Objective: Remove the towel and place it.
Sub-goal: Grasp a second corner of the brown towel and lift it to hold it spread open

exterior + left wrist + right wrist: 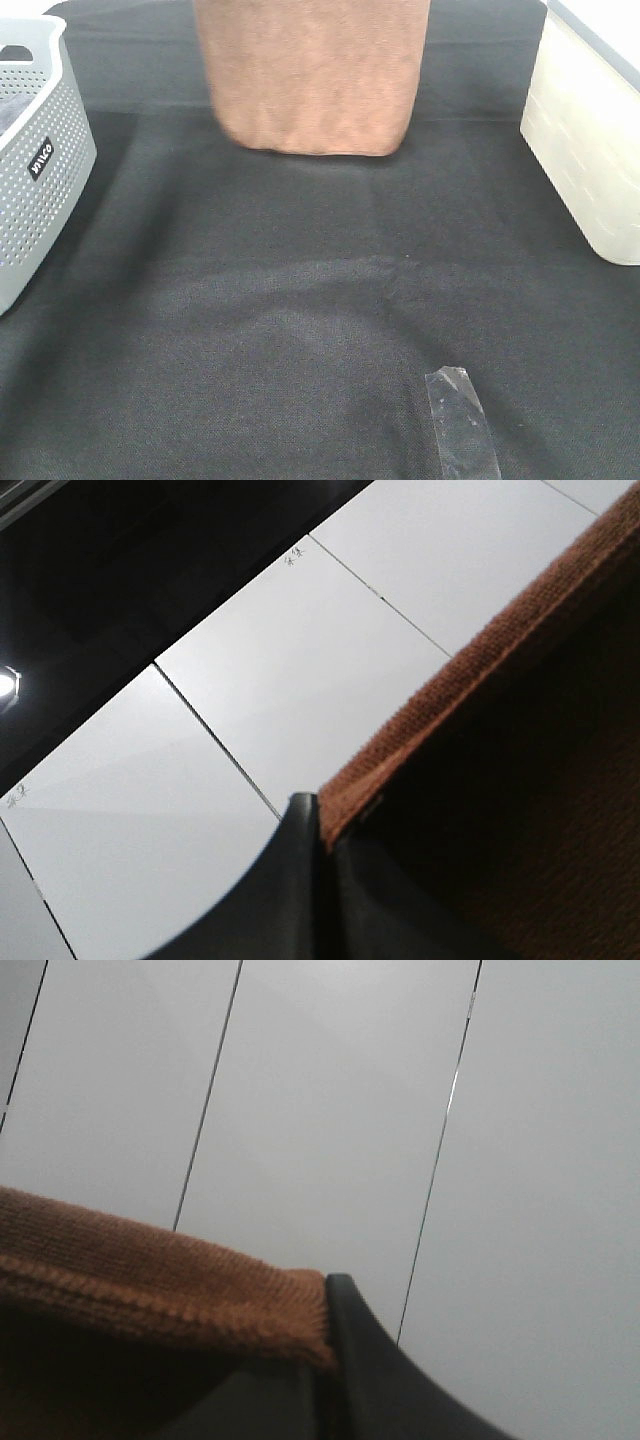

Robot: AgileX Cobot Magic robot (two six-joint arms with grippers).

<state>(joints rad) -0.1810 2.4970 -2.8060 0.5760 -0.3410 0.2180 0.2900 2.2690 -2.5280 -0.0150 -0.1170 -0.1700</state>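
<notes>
1. At the far middle of the tabletop [300, 330], the towel [315, 70] hangs upright as a broad brown sheet, and its top runs out of the exterior view.
2. Its lower edge lies just at the black cloth cover. Whether the edge touches the cover cannot be told.
3. Left wrist view: the left fingers [285, 880] are pressed together, clamped on the stitched edge of the towel [540, 760], which runs away from them in a taut line.
4. Right wrist view: the right fingers [375, 1380] are likewise closed, pinching a corner of the towel [120, 1260] at its hem.
5. Neither arm appears in the exterior view.
6. A grey perforated basket [40, 190] stands at the left edge of the tabletop, well apart from the towel.
7. A white translucent bin [590, 150] stands at the right edge, also apart.
8. A strip of clear tape [462, 425] lies flat on the near part of the cover.
</notes>
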